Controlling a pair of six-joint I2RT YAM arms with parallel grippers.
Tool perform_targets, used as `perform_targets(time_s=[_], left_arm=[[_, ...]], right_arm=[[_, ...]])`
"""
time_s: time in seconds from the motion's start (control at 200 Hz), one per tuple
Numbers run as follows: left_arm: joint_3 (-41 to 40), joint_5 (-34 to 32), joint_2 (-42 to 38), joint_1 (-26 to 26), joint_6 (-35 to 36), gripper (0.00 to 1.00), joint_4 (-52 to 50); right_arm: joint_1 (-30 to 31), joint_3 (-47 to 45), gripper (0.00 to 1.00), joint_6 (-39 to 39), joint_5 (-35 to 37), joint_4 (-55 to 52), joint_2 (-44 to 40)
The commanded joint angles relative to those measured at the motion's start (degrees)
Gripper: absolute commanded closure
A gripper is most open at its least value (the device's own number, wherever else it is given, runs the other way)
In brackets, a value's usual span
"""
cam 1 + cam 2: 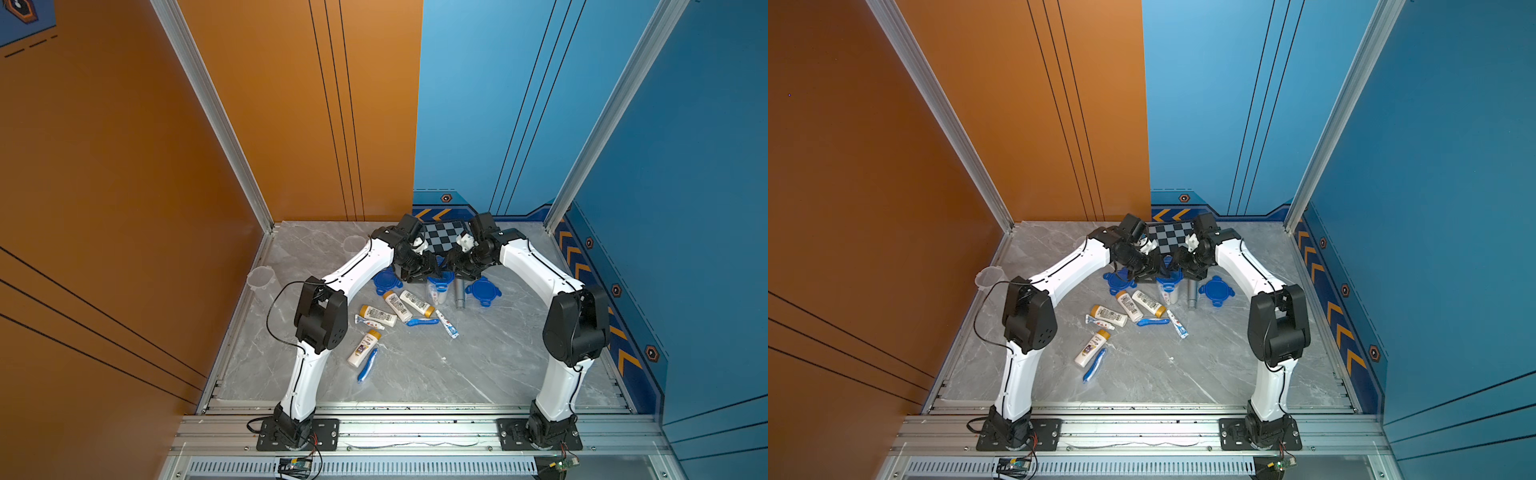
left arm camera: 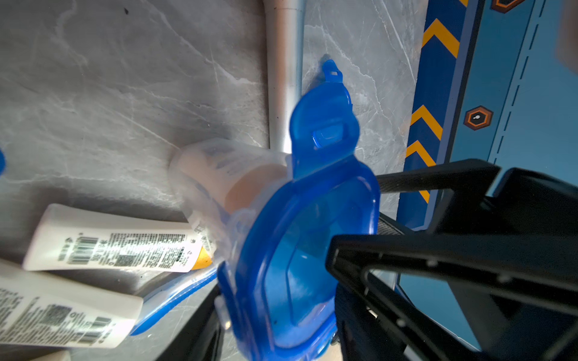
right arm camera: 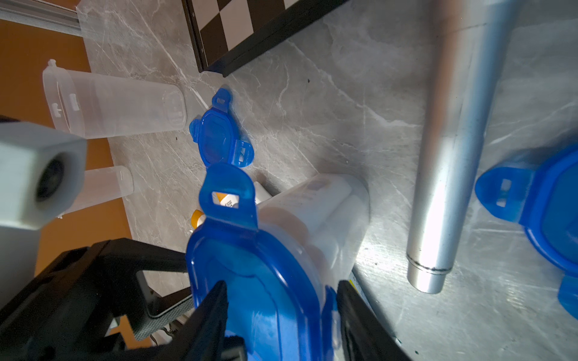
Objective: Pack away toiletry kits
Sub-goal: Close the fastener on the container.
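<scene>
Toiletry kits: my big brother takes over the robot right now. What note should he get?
Right pincer: clamped on the blue lid of the middle cup.
Left pincer: at the same lid; grip unclear.
Done: that cup holds a white bottle; lid on, two tabs standing up unlatched.
Loose on the table: four bottles, two toothbrushes, two toothpaste tubes, two spare lids, two empty cups on the left side.
Left: latch the tabs, then fill and lid both empty cups.
</scene>
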Motion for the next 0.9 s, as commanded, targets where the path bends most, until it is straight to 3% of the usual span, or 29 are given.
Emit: perform_targets(time_s=[0.0, 0.125, 0.25, 0.4, 0.49, 0.621, 0.681, 0.826, 0.891], left_arm=[[-1.1, 1.9, 0.2, -0.5, -1.7, 0.44, 7.4], [-2.7, 0.8, -1.2, 0.5, -1.4, 0.43, 7.3], [-6.9, -0.5, -4.9, 2.2, -0.7, 0.36, 7.3], [-9.9, 4.3, -8.2, 4.3, 0.7, 0.33, 7.1], [-8.4, 3.9, -9.3, 5.1, 3.6, 0.35, 3.5], [-4.5, 0.4, -9.2, 6.5, 6.8, 0.49, -0.8], [-2.3, -1.7, -8.2, 7.0, 7.5, 0.65, -2.0], [6.3, -5.5, -2.4, 6.8, 9.7, 0.85, -5.5], [9.9, -6.6, 0.6, 6.7, 10.0, 1.0, -6.6]], right_arm=[[1.5, -2.6, 0.43, -1.2, 3.3, -7.5, 4.9], [1.1, -2.4, 0.43, -1.3, 3.5, -7.7, 4.4], [0.3, -0.7, 0.39, -2.1, 4.5, -8.9, 3.6], [0.1, 3.6, 0.32, -3.3, 4.6, -9.6, 2.6], [0.4, 6.9, 0.31, -3.2, 3.2, -9.6, 2.5], [0.6, 8.7, 0.32, -2.1, 4.4, -10.6, 0.6], [0.3, 7.7, 0.35, -2.1, 5.6, -11.5, -1.3], [-1.1, 2.8, 0.41, -4.4, 8.4, -15.5, -6.8], [-2.0, -0.5, 0.45, -5.1, 9.2, -16.0, -8.5]])
